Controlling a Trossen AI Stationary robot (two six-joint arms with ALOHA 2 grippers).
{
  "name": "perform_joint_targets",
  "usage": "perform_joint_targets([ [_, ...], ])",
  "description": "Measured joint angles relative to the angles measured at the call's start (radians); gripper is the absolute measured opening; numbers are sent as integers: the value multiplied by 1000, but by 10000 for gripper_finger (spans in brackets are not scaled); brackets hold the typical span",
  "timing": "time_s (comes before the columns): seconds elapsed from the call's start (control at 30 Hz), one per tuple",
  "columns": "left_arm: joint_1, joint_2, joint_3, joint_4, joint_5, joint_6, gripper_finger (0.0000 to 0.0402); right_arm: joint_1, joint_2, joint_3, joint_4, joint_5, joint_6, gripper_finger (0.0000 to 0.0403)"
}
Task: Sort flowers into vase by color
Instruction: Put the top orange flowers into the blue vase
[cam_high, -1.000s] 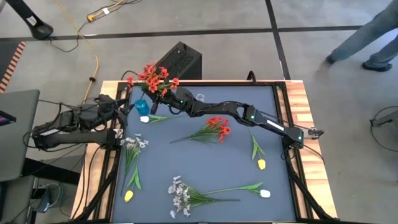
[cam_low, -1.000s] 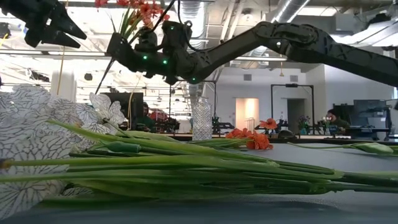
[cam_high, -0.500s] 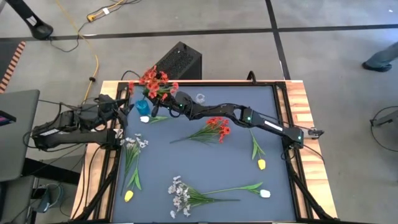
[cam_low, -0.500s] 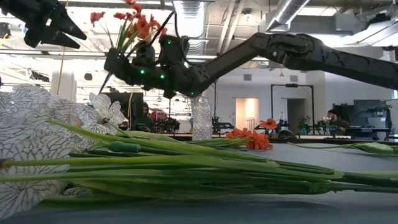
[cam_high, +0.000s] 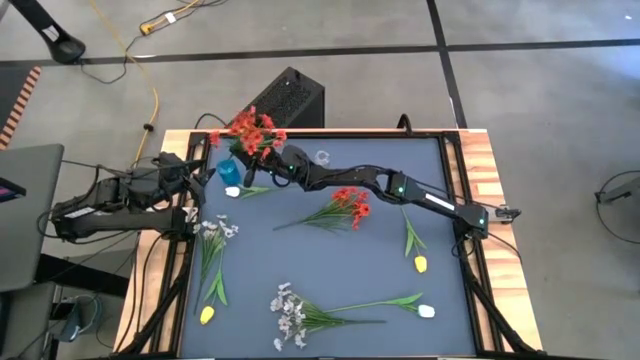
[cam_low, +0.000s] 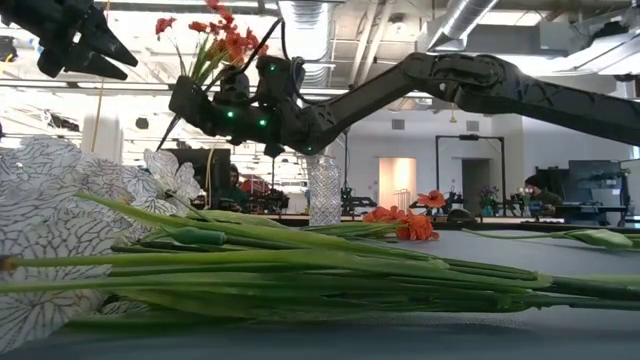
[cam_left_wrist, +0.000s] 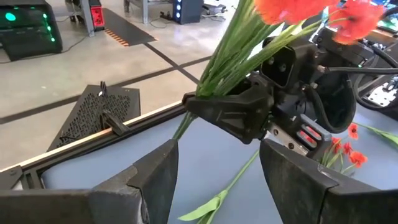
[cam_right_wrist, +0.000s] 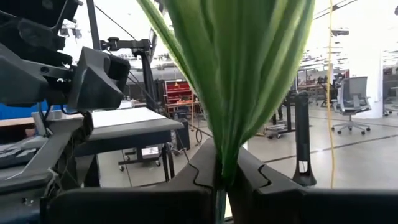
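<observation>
My right gripper (cam_high: 262, 164) pinches the red-blossomed stem bunch (cam_high: 250, 131), stems upright, up near the small blue vase (cam_high: 229, 171) at 10 o'clock; left gripper (cam_high: 196, 168) gapes beside.

Black perforated box (cam_high: 290, 97) on the floor, yellow cable (cam_high: 150, 110) beside it — laptop (cam_high: 25, 215) at left

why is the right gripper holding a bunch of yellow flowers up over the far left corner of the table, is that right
Not quite: the bunch in the right gripper is red flowers, not yellow, as the high view shows. It is held up over the far left corner of the table.
</observation>
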Motion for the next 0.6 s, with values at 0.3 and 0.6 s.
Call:
perform_joint_targets([
  [0.3, 0, 0, 0, 0, -2, 1, 215, -10, -22, 12, -140, -75, 10, 135],
  [0.6, 0, 0, 0, 0, -1, -4, 215, -48, -94, 13, -387, -176, 53, 242],
])
